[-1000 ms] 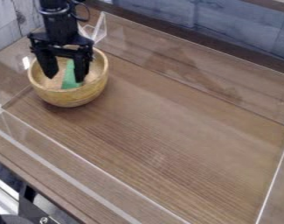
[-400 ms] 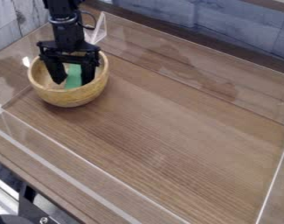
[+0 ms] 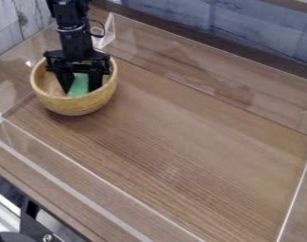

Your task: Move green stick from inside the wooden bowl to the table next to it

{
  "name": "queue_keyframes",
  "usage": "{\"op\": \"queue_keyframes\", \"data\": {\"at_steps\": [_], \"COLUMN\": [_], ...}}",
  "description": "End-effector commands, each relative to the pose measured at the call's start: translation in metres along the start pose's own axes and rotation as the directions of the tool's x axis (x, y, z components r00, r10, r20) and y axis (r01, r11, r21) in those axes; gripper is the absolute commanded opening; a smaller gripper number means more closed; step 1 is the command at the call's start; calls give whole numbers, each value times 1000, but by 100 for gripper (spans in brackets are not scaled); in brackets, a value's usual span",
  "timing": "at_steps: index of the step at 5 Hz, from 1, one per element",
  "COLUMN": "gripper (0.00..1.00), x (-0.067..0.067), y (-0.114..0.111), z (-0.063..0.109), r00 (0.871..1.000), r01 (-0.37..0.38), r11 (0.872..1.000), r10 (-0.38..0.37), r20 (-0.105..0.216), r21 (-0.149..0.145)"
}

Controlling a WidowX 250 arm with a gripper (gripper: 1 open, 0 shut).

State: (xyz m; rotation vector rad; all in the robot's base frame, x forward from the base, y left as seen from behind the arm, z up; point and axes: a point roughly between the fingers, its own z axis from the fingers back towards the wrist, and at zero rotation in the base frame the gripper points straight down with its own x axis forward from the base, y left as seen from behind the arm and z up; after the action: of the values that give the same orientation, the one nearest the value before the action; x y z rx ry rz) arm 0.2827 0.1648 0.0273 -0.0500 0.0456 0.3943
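fingers: the two dark fingers [image 3: 55, 75] reach down inside the bowl, one on each side of the block, partly spread; whether the pads already press on it I cannot tell
gripper: the gripper [image 3: 76, 79] points straight down over the bowl's middle, the arm rising above it toward the top edge of the view
green stick: the green stick [image 3: 78, 85] lies in the hollow of the bowl, between the fingers, only partly visible behind them
wooden bowl: the wooden bowl [image 3: 70, 104] sits near the far left corner of the table, close to the clear wall
table: the table [image 3: 194, 142] is bare brown wood to the right of the bowl, where the stick should go
risk, grip: if the fingers catch only an edge, the flat block may tilt and slip back into the bowl
risk, bowl: a finger pressing on the curved inside or the rim may shove or tip the light bowl
risk, lift: a weak pinch may drop the stick over the rim
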Motion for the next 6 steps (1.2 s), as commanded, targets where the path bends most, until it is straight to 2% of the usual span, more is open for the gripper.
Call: {"op": "queue_keyframes", "data": {"at_steps": [1, 4, 6], "gripper": [100, 100, 100], "x": [1, -3, 13], "y": [-3, 6, 14], "z": [2, 5, -4], "r00": [1000, 994, 988], "r01": [12, -102, -148], "r11": [1000, 993, 987], "r10": [-12, 101, 144], "r20": [6, -31, -48], "r21": [-15, -57, -71]}}
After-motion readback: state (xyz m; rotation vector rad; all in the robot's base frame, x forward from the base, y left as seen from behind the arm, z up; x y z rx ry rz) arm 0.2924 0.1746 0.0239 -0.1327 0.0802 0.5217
